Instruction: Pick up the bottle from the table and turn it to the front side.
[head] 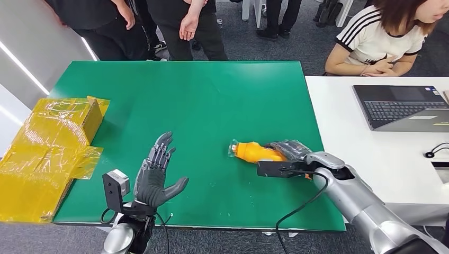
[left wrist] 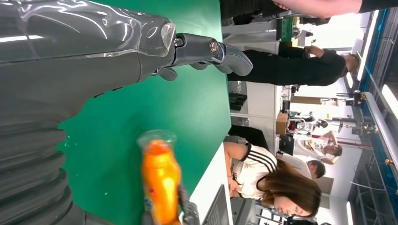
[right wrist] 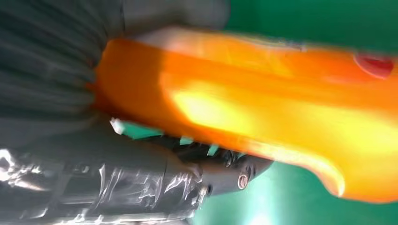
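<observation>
A dark grey carpeted floor [head: 317, 47] is spreading behind the work area, and several people are standing on it at the far edge; one person in dark trousers [head: 182, 26] is letting an open hand hang above the table's far rim. In the left wrist view the room is opening out into a bright workshop with white walls, shelving and more people at benches.

The large flat green-topped table [head: 201, 100] is taking up most of the head view, its matte surface showing faint scuffs. To its right a white desk [head: 370, 153] is butting against it, and a person in a white shirt with black sleeve stripes [head: 378, 39] is leaning over that desk's far side. At the green table's left edge a yellow box wrapped in glossy film [head: 47, 153] is sitting partly over the rim. An open dark grey laptop [head: 402, 106] is lying on the white desk, with a thin black cable [head: 437, 151] curling near the desk's right edge.

The robot's right hand [head: 288, 151] is wrapping its dark fingers around an orange plastic bottle with a clear cap [head: 251, 151], which is lying on its side over the right part of the green table, cap pointing left. The right wrist view is showing the orange body pressed against the palm. The left hand [head: 156, 177] is hovering over the near left part of the table, fingers spread apart and holding nothing.
</observation>
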Controlling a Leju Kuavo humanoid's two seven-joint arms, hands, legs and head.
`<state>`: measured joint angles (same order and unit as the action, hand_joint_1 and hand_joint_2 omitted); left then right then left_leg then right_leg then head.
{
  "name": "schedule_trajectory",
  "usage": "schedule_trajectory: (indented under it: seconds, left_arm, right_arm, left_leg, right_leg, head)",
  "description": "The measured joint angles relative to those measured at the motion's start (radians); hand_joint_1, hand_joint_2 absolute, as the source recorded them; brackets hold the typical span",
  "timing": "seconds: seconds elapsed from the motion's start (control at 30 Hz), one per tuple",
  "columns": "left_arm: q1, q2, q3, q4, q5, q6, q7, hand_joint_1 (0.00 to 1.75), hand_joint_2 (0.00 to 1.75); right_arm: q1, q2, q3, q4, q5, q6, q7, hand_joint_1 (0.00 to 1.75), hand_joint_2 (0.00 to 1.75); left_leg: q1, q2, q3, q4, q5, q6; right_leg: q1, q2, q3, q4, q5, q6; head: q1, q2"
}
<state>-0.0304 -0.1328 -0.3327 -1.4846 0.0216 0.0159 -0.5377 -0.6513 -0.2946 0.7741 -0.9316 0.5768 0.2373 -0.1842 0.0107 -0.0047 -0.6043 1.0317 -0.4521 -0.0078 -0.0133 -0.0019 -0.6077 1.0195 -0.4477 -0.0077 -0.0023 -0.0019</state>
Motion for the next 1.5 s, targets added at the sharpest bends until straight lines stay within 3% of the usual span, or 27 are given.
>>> schedule_trajectory:
  seconds: [0.2, 0.33, 0.5, 0.77, 0.9, 1.07, 1.33, 1.5]
  left_arm:
    - [0.011, 0.007, 0.012, -0.007, -0.002, 0.001, -0.023, 0.00, 1.75]
    - [-0.013, 0.013, 0.015, -0.007, -0.010, 0.008, -0.039, 0.00, 1.75]
    - [-0.038, 0.020, 0.022, -0.007, -0.024, 0.019, -0.050, 0.00, 1.75]
    - [-0.044, 0.027, 0.032, -0.007, -0.039, -0.010, -0.047, 0.00, 1.75]
    - [-0.078, 0.032, 0.032, -0.007, -0.047, -0.080, -0.037, 0.00, 1.75]
    - [-0.210, 0.029, 0.023, 0.010, -0.002, -0.185, 0.006, 0.00, 1.75]
    - [-0.344, 0.010, 0.004, 0.047, 0.114, -0.279, 0.067, 0.00, 1.75]
    - [-0.383, 0.000, 0.003, 0.059, 0.148, -0.296, 0.082, 0.00, 1.75]
  right_arm:
    - [0.107, 0.015, -0.119, -0.100, -0.194, -0.044, -0.168, 1.75, 1.75]
    - [0.194, 0.067, -0.232, -0.202, -0.318, -0.076, -0.278, 1.75, 1.75]
    - [0.289, 0.140, -0.341, -0.326, -0.345, -0.094, -0.317, 1.75, 1.75]
    - [0.331, 0.209, -0.433, -0.405, -0.353, -0.078, -0.336, 1.75, 1.75]
    - [0.323, 0.247, -0.442, -0.397, -0.334, -0.065, -0.349, 1.75, 1.75]
    - [0.235, 0.325, -0.397, -0.293, -0.278, -0.063, -0.353, 1.75, 1.75]
    - [0.106, 0.419, -0.315, -0.130, -0.251, -0.076, -0.340, 1.75, 1.75]
    - [0.054, 0.454, -0.286, -0.065, -0.246, -0.079, -0.336, 1.75, 1.75]
  left_leg:
    - [0.000, -0.001, -0.001, 0.000, 0.000, 0.000]
    - [0.000, -0.002, -0.001, -0.001, 0.000, 0.000]
    - [0.000, -0.001, -0.001, -0.001, 0.000, 0.000]
    - [0.000, 0.000, -0.001, 0.000, 0.000, 0.000]
    - [0.000, 0.000, -0.001, 0.000, 0.000, 0.000]
    - [0.001, 0.000, -0.001, 0.000, 0.003, -0.003]
    - [0.001, 0.001, -0.002, 0.000, 0.004, -0.003]
    - [0.000, 0.000, -0.002, 0.000, 0.004, -0.002]
  right_leg:
    - [0.000, -0.001, -0.001, 0.000, 0.000, 0.000]
    - [0.000, -0.002, -0.001, 0.000, 0.000, 0.000]
    - [0.000, -0.001, -0.001, 0.000, 0.000, 0.000]
    - [0.000, 0.000, -0.001, 0.000, 0.000, 0.000]
    - [0.000, 0.000, -0.001, 0.000, 0.000, 0.000]
    - [0.000, 0.001, -0.002, 0.001, 0.002, -0.002]
    - [0.000, 0.001, -0.003, 0.002, 0.002, -0.003]
    - [0.000, 0.001, -0.004, 0.002, 0.002, -0.003]
  head:
    - [0.000, 0.000]
    - [0.000, 0.000]
    - [0.000, 0.000]
    - [0.000, 0.000]
    - [0.000, 0.000]
    - [0.000, 0.000]
    - [0.000, 0.000]
    - [0.000, 0.000]
